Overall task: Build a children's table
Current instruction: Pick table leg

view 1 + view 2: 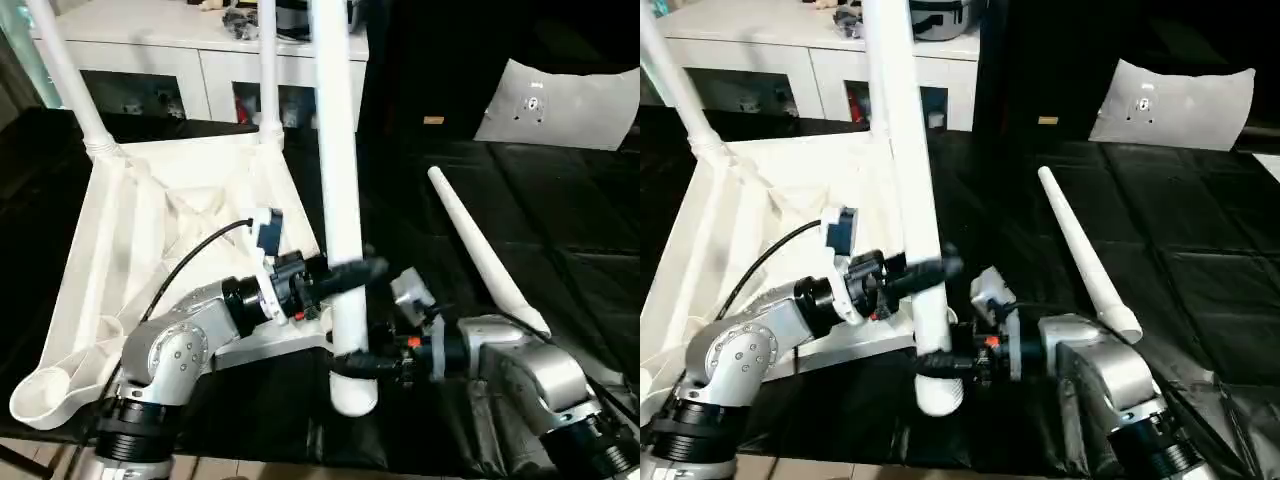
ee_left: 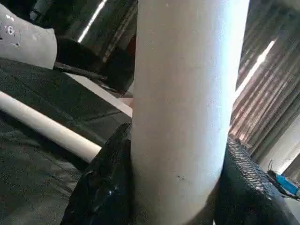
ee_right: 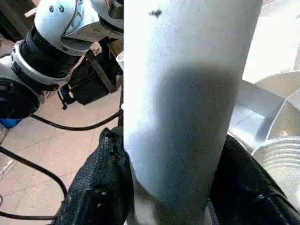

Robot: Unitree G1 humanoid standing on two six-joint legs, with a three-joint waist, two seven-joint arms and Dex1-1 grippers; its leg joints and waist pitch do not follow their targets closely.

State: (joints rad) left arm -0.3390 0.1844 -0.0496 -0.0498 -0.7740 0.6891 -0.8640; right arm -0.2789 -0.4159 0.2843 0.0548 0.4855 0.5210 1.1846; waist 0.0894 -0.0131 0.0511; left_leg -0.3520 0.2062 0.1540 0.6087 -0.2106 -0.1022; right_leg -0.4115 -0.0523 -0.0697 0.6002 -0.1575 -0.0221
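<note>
left gripper (image 1: pixel 343 275) pinching held leg (image 1: pixel 335 150) mid-shaft; right gripper (image 1: pixel 368 362) pinching same leg near its thick lower end; leg near upright beside tabletop's near corner | tabletop (image 1: pixel 110 290) upside down, two legs standing in far sockets | spare leg (image 1: pixel 480 250) lying on black mat (image 1: pixel 560 230)

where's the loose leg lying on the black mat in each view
Left eye: loose leg lies right of centre, slanting on the black mat.
Right eye: same leg, right of centre.
Left wrist: pale bar behind the held leg.
Right wrist: not in it.
Shared landmark: the held leg.
</note>
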